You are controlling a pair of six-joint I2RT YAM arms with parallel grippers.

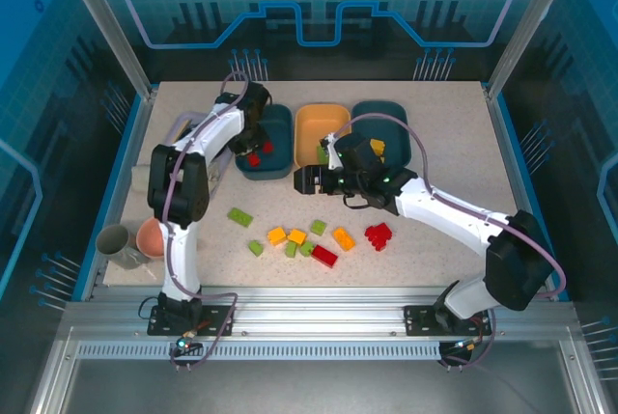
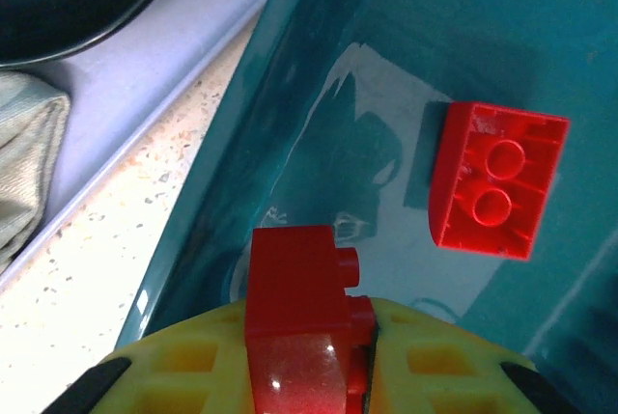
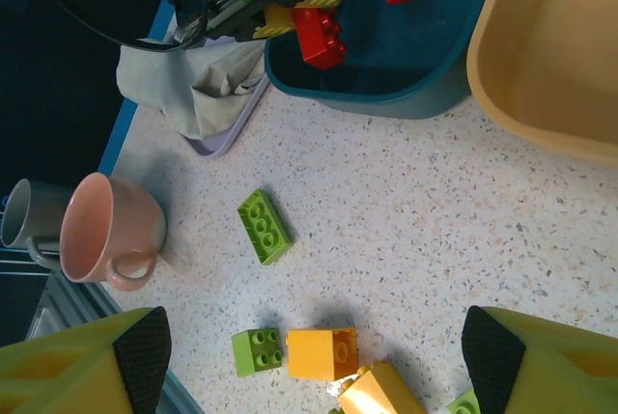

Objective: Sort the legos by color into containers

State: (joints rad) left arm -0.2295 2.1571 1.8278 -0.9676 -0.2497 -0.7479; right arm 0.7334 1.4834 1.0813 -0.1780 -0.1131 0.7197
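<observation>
The left fingers (image 2: 193, 375) are clenched on a red brick (image 2: 297, 303), holding it just above the floor of the left teal tray (image 2: 386, 38), close to that tray's left wall. The right fingers (image 3: 87, 366) stand wide apart with nothing between them, hovering by the near edge of the orange tray.

Three trays sit in a row at the far side: the left teal tray, an orange tray (image 1: 309, 117) in the middle and a right teal tray (image 1: 391, 107). At the near left edge stand a pink cup (image 3: 106, 240) and a grey cup (image 3: 24, 221), touching each other.

One red brick (image 2: 497, 178) already lies in the left tray, to the right of the held one. A yellow piece (image 1: 377, 149) rests in the right teal tray. A green brick lies in the orange tray. It shows at the near end, beside the right arm.

The sorting looks to be at an early stage. Red and yellow have each been started, and green seems to have begun too. Loose on the tabletop are several green bricks, one lying apart to the left (image 1: 239, 217), a few yellow-orange bricks (image 1: 277, 235), a flat red brick (image 1: 324, 256) and a small red cluster (image 1: 379, 235) to the right. Most of the pile therefore has yet to go into a tray.
</observation>
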